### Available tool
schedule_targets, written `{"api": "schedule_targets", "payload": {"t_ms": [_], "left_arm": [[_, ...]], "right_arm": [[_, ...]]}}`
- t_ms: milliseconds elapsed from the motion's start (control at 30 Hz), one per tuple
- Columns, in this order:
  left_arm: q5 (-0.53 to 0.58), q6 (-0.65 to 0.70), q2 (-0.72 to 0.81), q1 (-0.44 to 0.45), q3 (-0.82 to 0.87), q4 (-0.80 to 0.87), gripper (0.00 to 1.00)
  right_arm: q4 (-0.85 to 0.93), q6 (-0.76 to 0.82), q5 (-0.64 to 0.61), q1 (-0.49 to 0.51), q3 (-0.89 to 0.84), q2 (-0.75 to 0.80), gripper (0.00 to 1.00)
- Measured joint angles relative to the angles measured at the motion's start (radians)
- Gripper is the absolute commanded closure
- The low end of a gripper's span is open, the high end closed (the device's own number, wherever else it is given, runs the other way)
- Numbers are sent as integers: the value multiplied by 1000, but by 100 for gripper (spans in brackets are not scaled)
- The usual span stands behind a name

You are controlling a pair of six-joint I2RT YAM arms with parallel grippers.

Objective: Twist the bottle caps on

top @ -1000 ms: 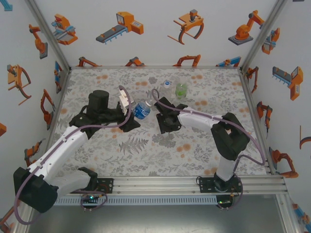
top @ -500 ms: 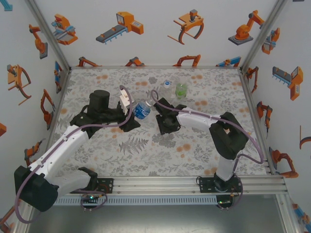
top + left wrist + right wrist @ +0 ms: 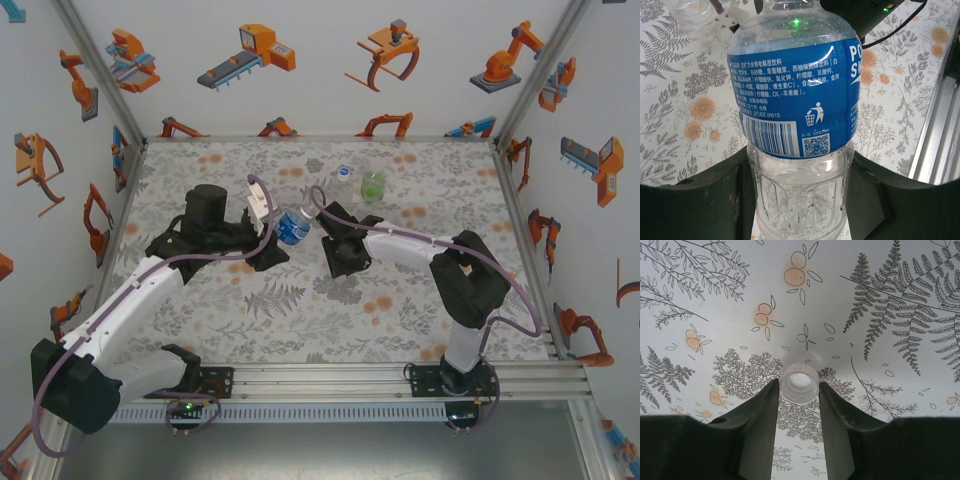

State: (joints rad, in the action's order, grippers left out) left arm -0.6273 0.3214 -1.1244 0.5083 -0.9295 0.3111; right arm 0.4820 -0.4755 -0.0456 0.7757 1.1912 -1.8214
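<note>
The left gripper (image 3: 278,244) is clenched on the lower body of the blue-label bottle (image 3: 292,226) and carries it clear of the table (image 3: 300,320), left of centre. Its position is almost unchanged over the last second. The left wrist view shows the left gripper (image 3: 800,172) with a finger on either side of the ribbed section below the label of the blue-label bottle (image 3: 795,100), but the neck is cut off there. The right gripper (image 3: 338,258) has shifted slightly left, toward the bottle. The right wrist view supplies what the top view cannot resolve: the right gripper (image 3: 799,390) has a white cap (image 3: 799,382) between its part-open fingertips, not yet gripped. This suggests that the cap is not yet secured. The green bottle (image 3: 373,186) and the clear plain bottle (image 3: 345,178) stand at the far side.
</note>
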Motion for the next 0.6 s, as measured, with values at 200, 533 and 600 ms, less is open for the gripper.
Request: {"api": "schedule_targets", "payload": {"t_ms": [200, 533, 600], "left_arm": [[0, 0, -4, 0, 0, 0, 74], [0, 0, -4, 1, 0, 0, 74], [0, 0, -4, 2, 0, 0, 74]], "right_arm": [[4, 1, 0, 0, 3, 1, 60], [11, 1, 0, 0, 11, 8, 62], [11, 1, 0, 0, 11, 8, 63]]}}
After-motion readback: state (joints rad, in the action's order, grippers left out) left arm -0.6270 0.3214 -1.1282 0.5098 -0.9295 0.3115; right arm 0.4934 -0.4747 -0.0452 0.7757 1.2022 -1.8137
